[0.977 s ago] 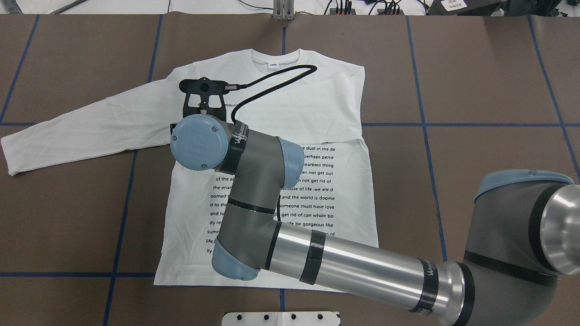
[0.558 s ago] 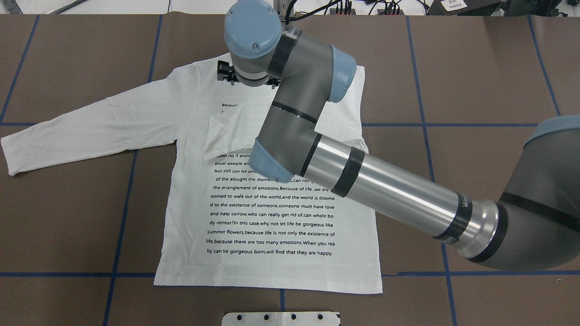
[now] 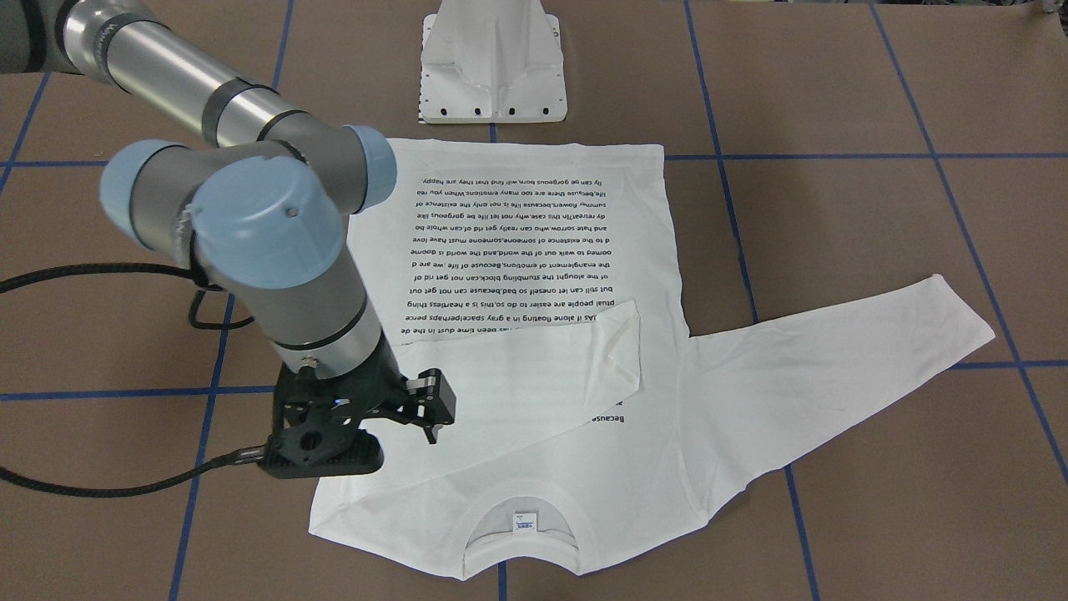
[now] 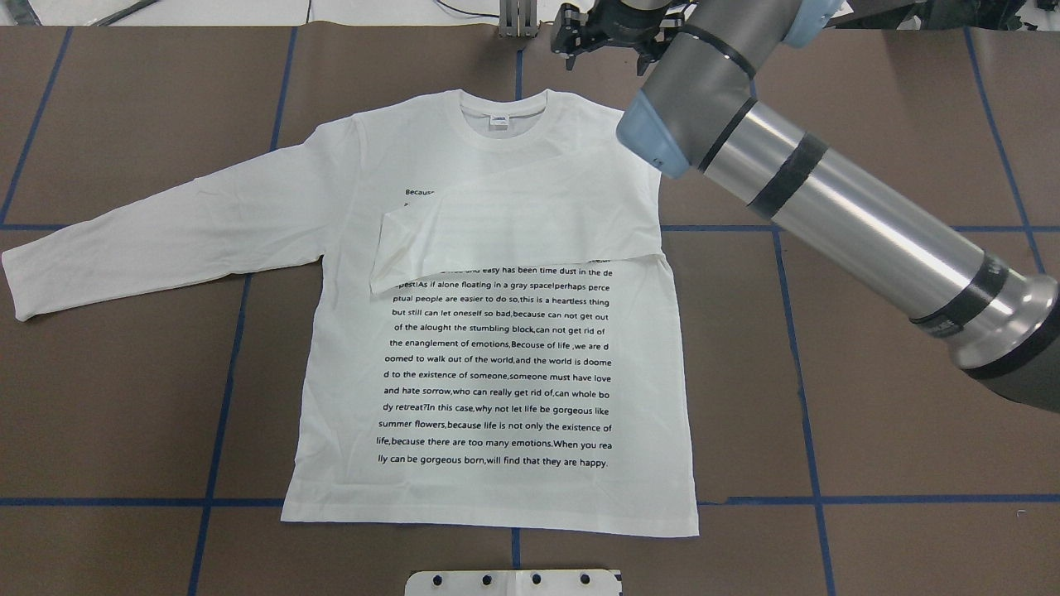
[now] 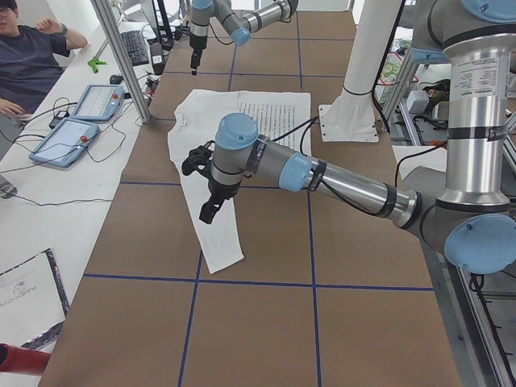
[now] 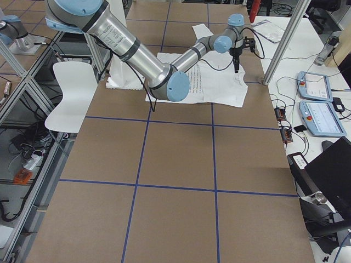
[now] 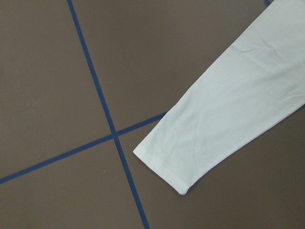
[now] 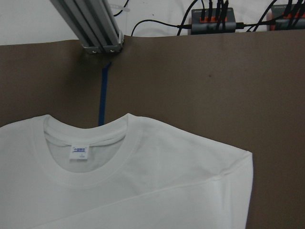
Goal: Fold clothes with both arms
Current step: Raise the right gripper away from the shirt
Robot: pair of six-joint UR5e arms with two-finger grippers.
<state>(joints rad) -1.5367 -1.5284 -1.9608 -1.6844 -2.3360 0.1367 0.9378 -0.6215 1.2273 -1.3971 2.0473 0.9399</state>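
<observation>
White T-shirt lies flat on the counter, print up. The folded sleeve crosses the chest; the outstretched sleeve runs toward the robot's left. Left gripper hovers above it, fingers open. Right gripper, fingers spread and empty, sits beyond the collar.

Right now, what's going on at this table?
A two-armed robot is folding a white T-shirt that lies text side up. Its right sleeve is folded across the chest; the left sleeve lies stretched out. The right gripper hangs open and empty beyond the collar, and the left gripper hovers over the left cuff.
</observation>
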